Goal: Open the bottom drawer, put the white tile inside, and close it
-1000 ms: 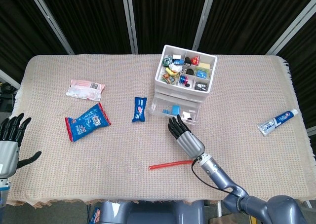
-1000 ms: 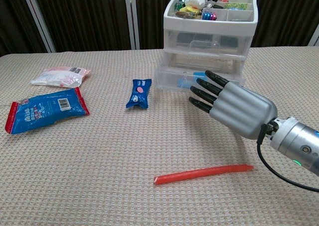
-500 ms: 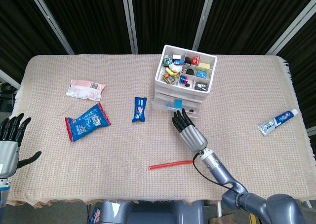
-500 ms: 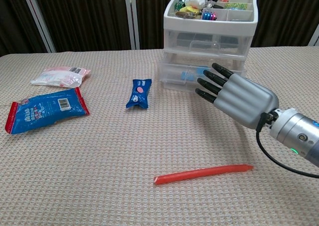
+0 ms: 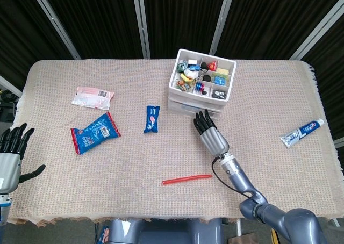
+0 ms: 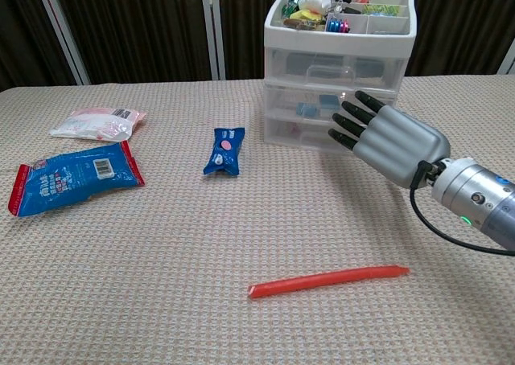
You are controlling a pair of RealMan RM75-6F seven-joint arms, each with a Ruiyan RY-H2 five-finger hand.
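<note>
The white drawer unit (image 5: 201, 88) (image 6: 338, 67) stands at the back of the table, its top tray full of small items. Its middle drawer (image 6: 296, 130) sits pushed in, flush with the other drawers. Blue items show through the clear front; I cannot make out the white tile. My right hand (image 5: 210, 134) (image 6: 390, 140) holds nothing, its straight fingers (image 6: 348, 130) against the drawer front. Far from the unit, my left hand (image 5: 11, 152) hovers open at the table's near left edge, seen only in the head view.
A red stick (image 5: 186, 179) (image 6: 328, 281) lies near the front edge. A small blue packet (image 5: 152, 118) (image 6: 224, 149), a larger blue bag (image 5: 94, 132) (image 6: 72, 177) and a pink-white packet (image 5: 93, 97) (image 6: 98, 123) lie to the left. A toothpaste tube (image 5: 302, 132) lies far right.
My right hand moved toward the unit, pushing the pulled-out middle drawer back until it is flush. The left hand has not moved.
</note>
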